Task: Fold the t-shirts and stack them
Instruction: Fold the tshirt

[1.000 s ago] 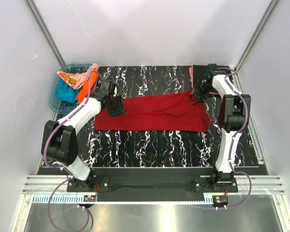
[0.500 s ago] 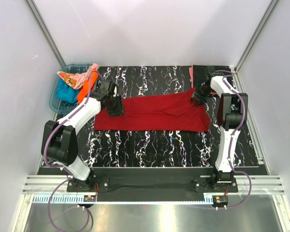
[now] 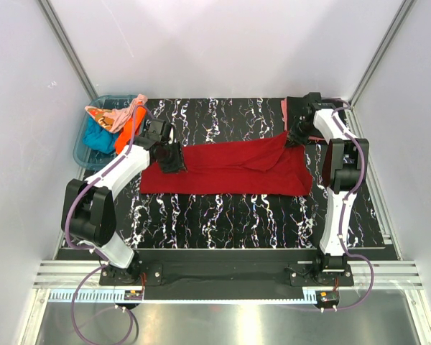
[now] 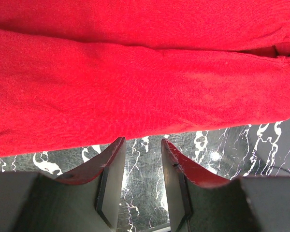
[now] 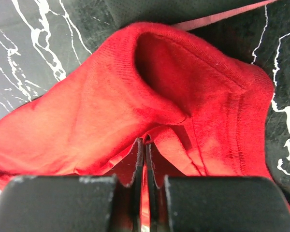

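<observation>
The dark red t-shirt (image 3: 230, 171) lies spread lengthwise across the marble table. My left gripper (image 3: 171, 159) is open at the shirt's left end. In the left wrist view (image 4: 141, 141) its jaws stand over bare table, just short of the cloth edge (image 4: 135, 72). My right gripper (image 3: 296, 136) is shut on a raised fold at the shirt's far right corner, and the pinch shows in the right wrist view (image 5: 145, 142) with bunched red cloth (image 5: 101, 106) around it. A folded black t-shirt (image 3: 305, 108) lies at the back right over a salmon pink one (image 3: 284, 108).
A blue tub (image 3: 82, 147) at the back left holds the teal (image 3: 97, 136), orange (image 3: 129, 126) and pale peach (image 3: 104, 115) shirts. White walls and metal posts close in the table. The black shirt's edge (image 5: 183, 7) lies just beyond the right gripper.
My right gripper has shifted slightly toward the back right, pulling the shirt's corner with it. The left arm has not moved.
</observation>
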You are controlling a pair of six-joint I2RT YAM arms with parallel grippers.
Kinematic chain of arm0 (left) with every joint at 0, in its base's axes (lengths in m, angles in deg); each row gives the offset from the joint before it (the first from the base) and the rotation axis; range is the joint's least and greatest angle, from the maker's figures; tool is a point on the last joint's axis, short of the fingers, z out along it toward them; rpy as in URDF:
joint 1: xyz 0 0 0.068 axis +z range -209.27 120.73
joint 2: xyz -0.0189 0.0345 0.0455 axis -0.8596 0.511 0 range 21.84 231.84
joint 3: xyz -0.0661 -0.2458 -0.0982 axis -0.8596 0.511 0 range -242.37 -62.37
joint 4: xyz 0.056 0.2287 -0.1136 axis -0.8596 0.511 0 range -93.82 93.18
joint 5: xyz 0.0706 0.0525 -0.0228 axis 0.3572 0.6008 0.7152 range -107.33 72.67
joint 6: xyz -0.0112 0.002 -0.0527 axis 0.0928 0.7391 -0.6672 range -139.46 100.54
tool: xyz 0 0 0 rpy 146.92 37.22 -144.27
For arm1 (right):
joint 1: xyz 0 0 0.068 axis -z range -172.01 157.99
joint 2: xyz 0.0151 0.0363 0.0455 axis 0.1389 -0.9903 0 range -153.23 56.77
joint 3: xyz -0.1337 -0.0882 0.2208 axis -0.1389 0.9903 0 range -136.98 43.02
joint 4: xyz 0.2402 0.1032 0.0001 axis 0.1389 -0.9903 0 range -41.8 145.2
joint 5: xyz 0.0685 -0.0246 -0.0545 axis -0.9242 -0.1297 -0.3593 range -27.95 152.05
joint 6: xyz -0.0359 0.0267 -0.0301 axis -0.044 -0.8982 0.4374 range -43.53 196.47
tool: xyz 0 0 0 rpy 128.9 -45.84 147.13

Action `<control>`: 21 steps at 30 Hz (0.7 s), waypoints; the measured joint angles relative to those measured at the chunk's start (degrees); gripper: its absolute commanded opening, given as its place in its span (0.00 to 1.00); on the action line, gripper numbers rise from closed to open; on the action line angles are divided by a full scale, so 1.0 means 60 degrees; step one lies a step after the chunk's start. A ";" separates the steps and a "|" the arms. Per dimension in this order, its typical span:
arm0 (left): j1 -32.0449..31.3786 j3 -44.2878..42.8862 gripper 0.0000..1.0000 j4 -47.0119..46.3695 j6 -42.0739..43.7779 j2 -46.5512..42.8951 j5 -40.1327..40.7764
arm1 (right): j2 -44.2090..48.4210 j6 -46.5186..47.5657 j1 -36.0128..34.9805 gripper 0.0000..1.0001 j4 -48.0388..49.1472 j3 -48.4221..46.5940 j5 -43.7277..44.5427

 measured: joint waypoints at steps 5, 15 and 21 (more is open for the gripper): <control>0.0000 0.0000 0.40 0.0000 -0.0069 0.0000 -0.0026 | 0.0000 -0.0149 -0.0033 0.04 -0.0127 -0.0302 -0.0226; 0.0000 0.0000 0.40 0.0004 -0.0091 0.0000 -0.0026 | -0.0182 -0.0357 -0.0313 0.06 -0.0226 -0.1468 -0.0506; 0.0000 0.0000 0.40 0.0007 -0.0091 0.0000 -0.0026 | -0.0783 -0.0404 -0.0331 0.33 -0.0350 -0.1723 -0.0539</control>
